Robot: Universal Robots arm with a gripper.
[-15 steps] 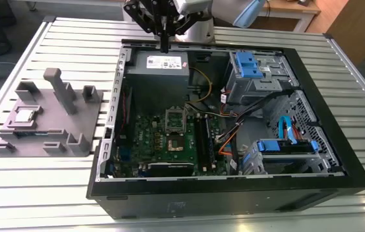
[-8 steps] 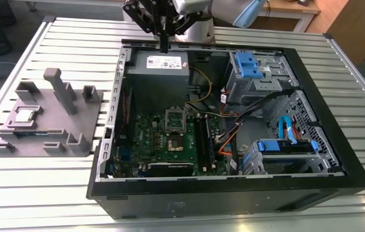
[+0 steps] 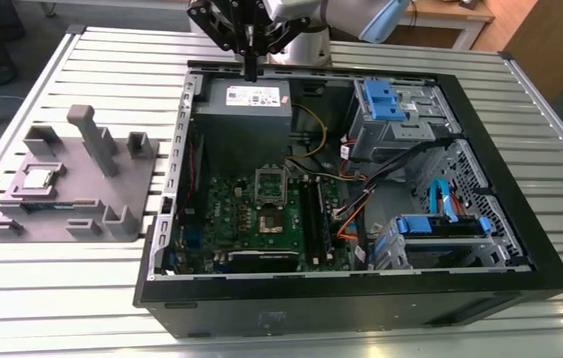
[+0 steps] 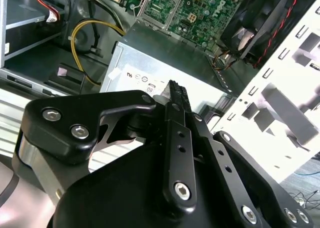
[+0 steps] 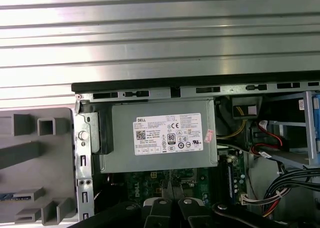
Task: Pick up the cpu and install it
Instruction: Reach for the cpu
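The cpu (image 3: 39, 177), a small silvery square chip, lies flat in a recess of the grey plastic fixture (image 3: 122, 179) at the exterior view's left, outside the computer case. My gripper (image 3: 251, 71) hangs over the far rim of the open case, above the grey power supply (image 3: 249, 97), far from the cpu. Its black fingers are pressed together with nothing between them, which both wrist views confirm at the gripper (image 4: 176, 90) and gripper (image 5: 169, 208). The silver socket frame (image 3: 269, 195) sits on the green motherboard (image 3: 224, 216) and appears as the socket frame (image 4: 160, 5).
The black case (image 3: 361, 298) lies open on a slatted metal table (image 3: 52, 298). Blue drive brackets (image 3: 385, 101) and cable bundles (image 3: 391, 179) fill the exterior view's right of the case. Yellow wires (image 4: 82, 43) run beside the power supply. A fan (image 4: 260, 23) sits at the case wall.
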